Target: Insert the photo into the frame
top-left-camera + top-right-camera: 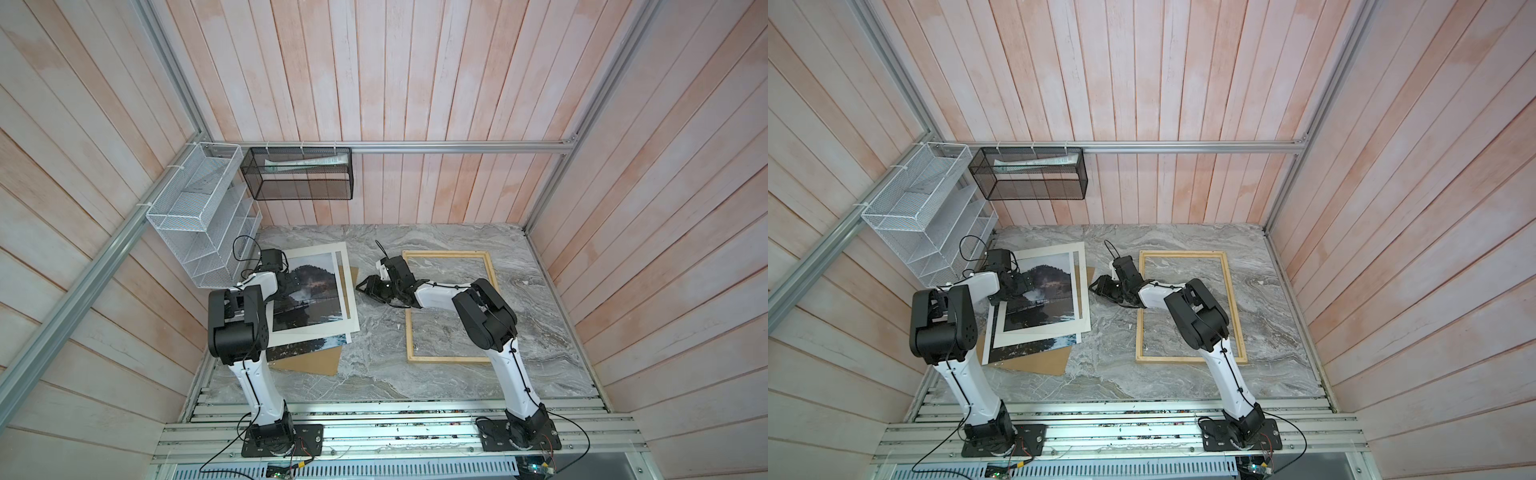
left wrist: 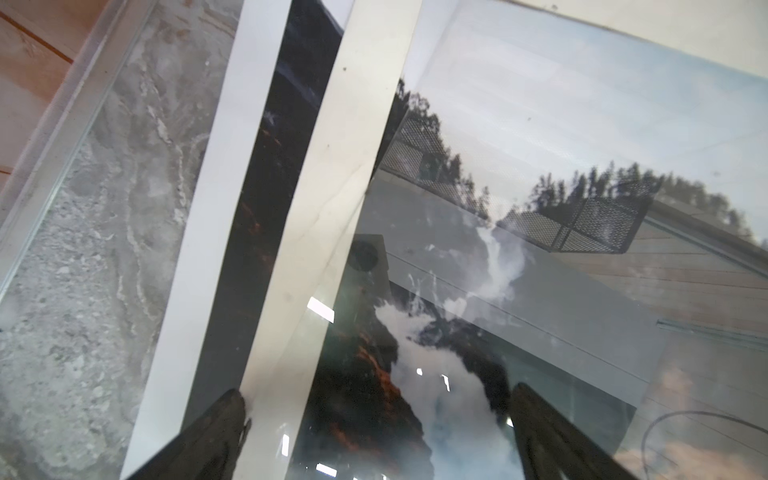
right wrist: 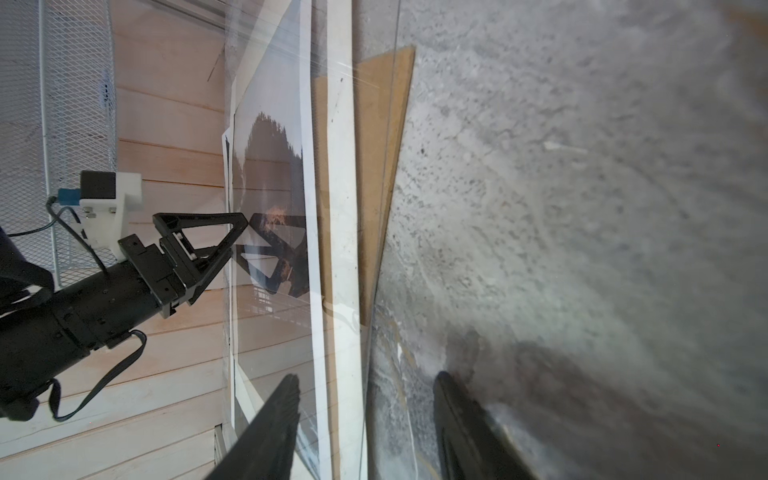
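Note:
The photo (image 1: 311,291) (image 1: 1046,299) lies at the table's left in a loose stack. It shows through the cut-out of a white mat (image 1: 316,251) and under a clear sheet, with a brown board (image 1: 311,363) beneath. My left gripper (image 1: 291,284) (image 2: 374,415) hovers open over the photo (image 2: 365,395), nothing between its fingers. My right gripper (image 1: 365,286) (image 3: 365,399) is turned on its side at the stack's right edge. It stands partly open, and the clear sheet's edge runs between its fingers (image 3: 282,415). The frame (image 1: 444,253) (image 1: 1183,253) lies flat and empty on the right, under the right arm.
A white wire rack (image 1: 199,216) and a black mesh basket (image 1: 297,174) hang on the back left walls. Wood-panelled walls close in the grey marble table (image 1: 374,374) on three sides. Metal rails with both arm bases run along its front edge.

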Action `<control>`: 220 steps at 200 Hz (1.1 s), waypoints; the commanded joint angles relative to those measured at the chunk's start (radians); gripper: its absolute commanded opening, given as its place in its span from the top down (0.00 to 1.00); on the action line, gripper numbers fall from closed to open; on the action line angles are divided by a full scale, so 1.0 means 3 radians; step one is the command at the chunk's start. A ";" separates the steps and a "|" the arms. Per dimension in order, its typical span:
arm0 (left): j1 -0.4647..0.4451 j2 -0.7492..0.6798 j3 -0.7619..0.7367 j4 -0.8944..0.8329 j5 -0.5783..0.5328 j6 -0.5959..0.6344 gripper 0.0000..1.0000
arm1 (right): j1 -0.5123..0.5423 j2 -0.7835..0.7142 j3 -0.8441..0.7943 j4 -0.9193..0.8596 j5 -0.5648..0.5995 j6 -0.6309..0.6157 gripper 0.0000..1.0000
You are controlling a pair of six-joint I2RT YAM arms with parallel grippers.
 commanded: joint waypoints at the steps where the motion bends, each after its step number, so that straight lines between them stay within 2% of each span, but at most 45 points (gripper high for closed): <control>1: 0.0056 0.0131 0.0076 -0.0050 0.0141 0.0045 0.00 | 0.0042 0.0123 0.0042 -0.0036 0.0007 0.0018 0.46; 40: 0.0055 0.0176 0.0078 -0.0080 0.0347 0.0053 0.03 | 0.0042 0.0123 0.0034 -0.0032 -0.0001 0.0000 0.47; 70: 0.0056 0.0042 -0.0053 -0.0036 0.0603 0.0011 0.03 | 0.0039 0.0125 0.0027 -0.0012 -0.0018 -0.0018 0.46; 110: 0.0036 -0.0155 -0.0322 0.0033 0.0766 -0.0154 0.03 | 0.0000 0.0167 0.0081 -0.0008 -0.0089 -0.0023 0.47; 169: -0.0150 -0.0242 -0.0562 0.0087 0.0742 -0.0205 0.04 | -0.0123 0.0164 0.0001 0.0140 -0.0230 0.0011 0.47; 220: -0.0174 -0.0238 -0.0614 0.0092 0.0703 -0.0190 0.04 | -0.0226 0.0099 -0.0082 0.0466 -0.0471 0.0017 0.49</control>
